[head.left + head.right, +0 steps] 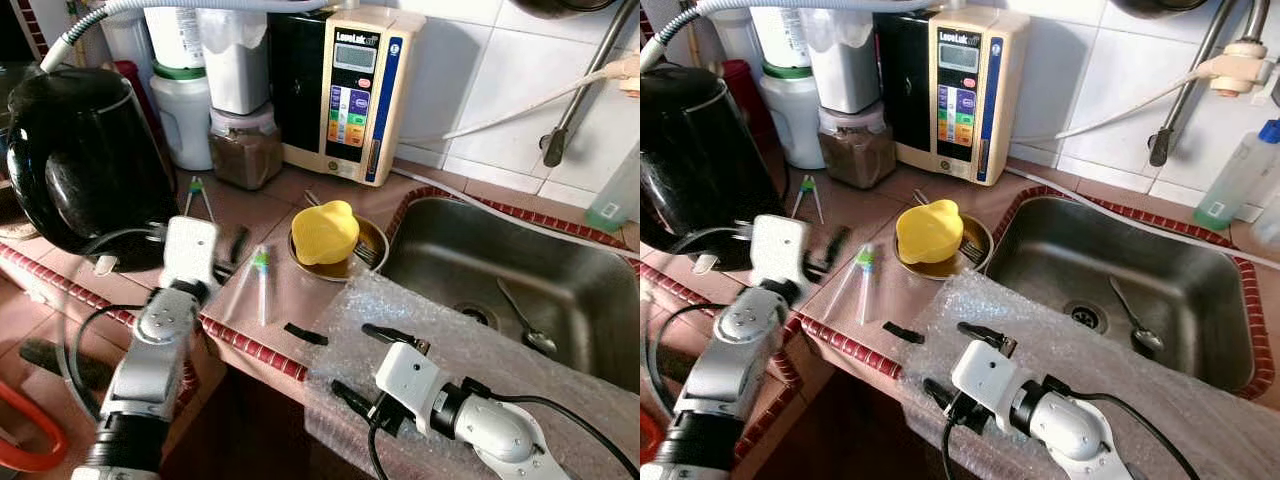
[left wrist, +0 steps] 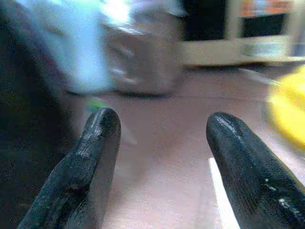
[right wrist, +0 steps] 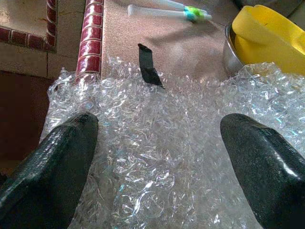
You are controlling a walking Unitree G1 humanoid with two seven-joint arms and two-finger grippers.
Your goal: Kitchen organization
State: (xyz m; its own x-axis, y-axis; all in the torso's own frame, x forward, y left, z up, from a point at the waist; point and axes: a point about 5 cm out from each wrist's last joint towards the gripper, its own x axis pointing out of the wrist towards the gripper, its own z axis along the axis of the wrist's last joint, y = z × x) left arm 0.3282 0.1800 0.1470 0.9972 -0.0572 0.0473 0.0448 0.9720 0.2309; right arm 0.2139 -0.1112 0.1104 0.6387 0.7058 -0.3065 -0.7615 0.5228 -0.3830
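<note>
The right gripper (image 1: 350, 362) hangs wide open over the bubble wrap (image 1: 470, 350), which lies on the table (image 1: 290, 290) edge beside the sink (image 1: 500, 270). The left gripper (image 2: 159, 143) is open too, near the yellow lid (image 1: 324, 231). A pull could make the wrap slide off, or bump the bowl (image 1: 372, 238).

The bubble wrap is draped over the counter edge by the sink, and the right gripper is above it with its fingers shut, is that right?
Not quite. The right gripper is above the bubble wrap with its fingers open, wide apart, as the right wrist view shows. The wrap does lie over the counter edge beside the sink.
</note>
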